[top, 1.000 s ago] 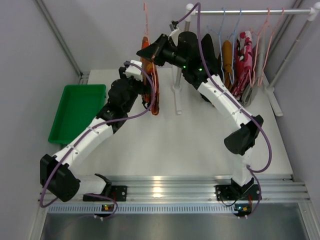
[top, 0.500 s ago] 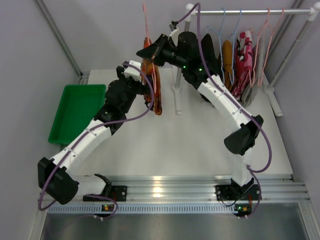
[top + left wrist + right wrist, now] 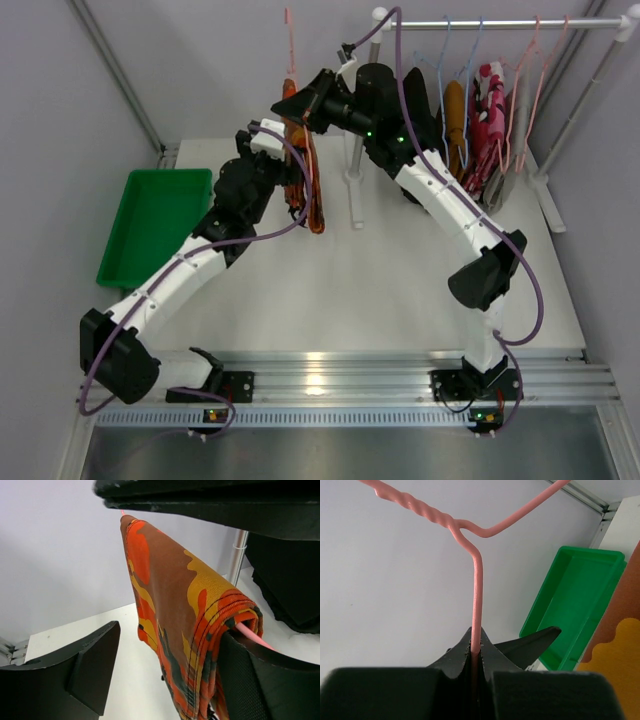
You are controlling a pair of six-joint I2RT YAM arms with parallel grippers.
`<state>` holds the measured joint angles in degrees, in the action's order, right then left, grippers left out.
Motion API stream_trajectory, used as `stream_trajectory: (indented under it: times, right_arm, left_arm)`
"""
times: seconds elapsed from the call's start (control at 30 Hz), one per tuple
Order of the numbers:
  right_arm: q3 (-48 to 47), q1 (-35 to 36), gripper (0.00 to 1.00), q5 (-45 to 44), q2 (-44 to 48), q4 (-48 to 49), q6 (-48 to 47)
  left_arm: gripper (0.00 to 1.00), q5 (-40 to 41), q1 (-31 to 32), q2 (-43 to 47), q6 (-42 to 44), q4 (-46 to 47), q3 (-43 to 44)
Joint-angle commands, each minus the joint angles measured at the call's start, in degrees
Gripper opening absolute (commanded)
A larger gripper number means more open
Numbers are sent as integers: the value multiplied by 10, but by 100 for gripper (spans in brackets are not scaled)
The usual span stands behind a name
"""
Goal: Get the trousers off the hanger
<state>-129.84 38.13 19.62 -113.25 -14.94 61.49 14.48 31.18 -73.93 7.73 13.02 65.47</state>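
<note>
Since a second ago the orange trousers (image 3: 312, 205) have swung a shade nearer the rack post (image 3: 353, 185); seen from above, they hang just left of it on a pink hanger (image 3: 290, 40) whose shoulder wire the right gripper (image 3: 288, 100) pinches. At the left wrist, the left gripper (image 3: 165, 675) stands spread wide and released, the trousers draped between its fingers with the post behind. At the right wrist, clenched jaws clamp the hanger's wire, with a green tray (image 3: 570, 605) beyond.
</note>
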Motion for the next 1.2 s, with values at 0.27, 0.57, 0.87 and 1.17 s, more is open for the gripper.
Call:
stream_trajectory:
  times: [0.27, 0.57, 0.87, 1.17]
  right_arm:
    - [-23, 11, 0, 26, 74, 101, 22]
    - [0, 4, 0, 2, 81, 73, -35]
    - [127, -19, 0, -5, 108, 49, -98]
    - [140, -18, 0, -48, 107, 38, -150]
  left_arm:
    - [50, 35, 0, -41, 26, 64, 41]
    - [0, 18, 0, -2, -14, -13, 74]
    - [0, 13, 0, 68, -75, -108, 139]
    - [0, -23, -1, 96, -126, -158, 182]
